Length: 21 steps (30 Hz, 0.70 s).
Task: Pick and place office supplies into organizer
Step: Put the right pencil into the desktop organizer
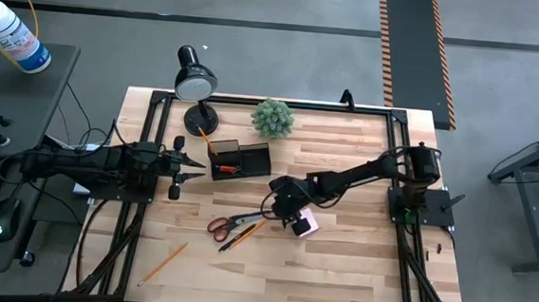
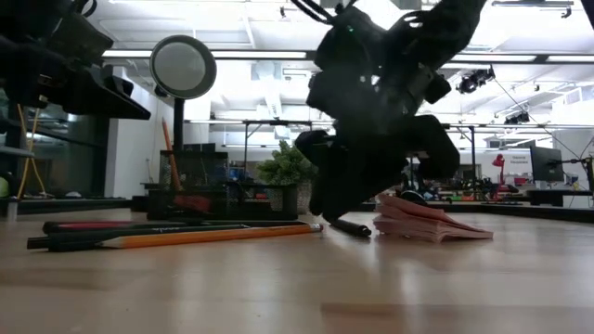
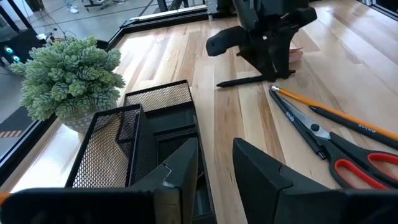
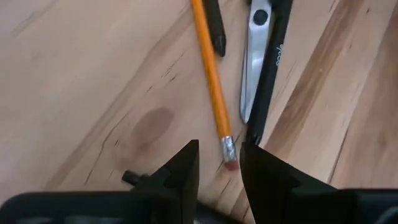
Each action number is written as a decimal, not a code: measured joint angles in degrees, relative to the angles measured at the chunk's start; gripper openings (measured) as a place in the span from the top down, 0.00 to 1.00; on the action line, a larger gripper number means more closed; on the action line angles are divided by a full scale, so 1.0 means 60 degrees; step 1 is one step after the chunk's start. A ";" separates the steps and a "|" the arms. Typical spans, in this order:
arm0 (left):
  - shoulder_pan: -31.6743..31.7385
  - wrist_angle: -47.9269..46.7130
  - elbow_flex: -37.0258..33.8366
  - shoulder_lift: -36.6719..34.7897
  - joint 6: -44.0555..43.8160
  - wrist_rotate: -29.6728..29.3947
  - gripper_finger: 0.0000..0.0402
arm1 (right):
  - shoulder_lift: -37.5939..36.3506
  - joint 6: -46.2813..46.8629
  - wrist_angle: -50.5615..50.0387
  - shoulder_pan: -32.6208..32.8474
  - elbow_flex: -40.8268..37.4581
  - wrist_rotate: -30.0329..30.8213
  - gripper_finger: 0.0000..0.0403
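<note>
The right gripper [image 1: 289,212] is down at the table near the middle, its fingers [image 4: 180,171] parted a little with nothing between them; the eraser end of a pencil [image 4: 211,74] lies just ahead of the gap. Beside that pencil lie the scissors [image 1: 229,225], blades toward the gripper and red handles out at about 8 o'clock from it. A black pen [image 3: 239,81] lies on the wood right at the gripper, and the pink notepad [image 1: 306,222] sits at its 4 o'clock, touching or nearly so; in the low view its pages [image 2: 429,221] look lifted on one side

The organizer [image 1: 241,159] stands at about 11 o'clock from the right gripper, well apart from it, with something orange poking out of its left end. A plant [image 1: 273,118] is at the organizer's 1 o'clock and a lamp [image 1: 196,84] at its 10 o'clock

The left gripper [image 1: 185,167] hangs above the table just at the organizer's 9 o'clock, its fingers [image 3: 264,180] slightly apart and holding nothing. A second pencil [image 1: 163,263] lies alone toward the near-left part of the table, at the scissors' 8 o'clock
</note>
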 joint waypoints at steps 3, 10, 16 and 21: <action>0.0000 0.0000 0.0000 0.0002 0.0000 0.0000 0.78 | 0.0203 0.0009 -0.0282 -0.0006 0.0371 0.0072 0.73; -0.0001 -0.0032 0.0000 0.0001 0.0000 0.0036 0.78 | 0.0535 0.0009 -0.1380 -0.0225 0.0931 0.0031 0.73; 0.0000 -0.0233 0.0000 0.0004 -0.0001 0.0036 0.78 | 0.0541 0.0017 -0.1415 -0.0310 0.0925 0.0011 0.73; 0.0000 -0.0228 0.0000 0.0004 -0.0004 0.0036 0.78 | 0.0541 0.0151 -0.1359 -0.0317 0.0918 -0.0304 0.73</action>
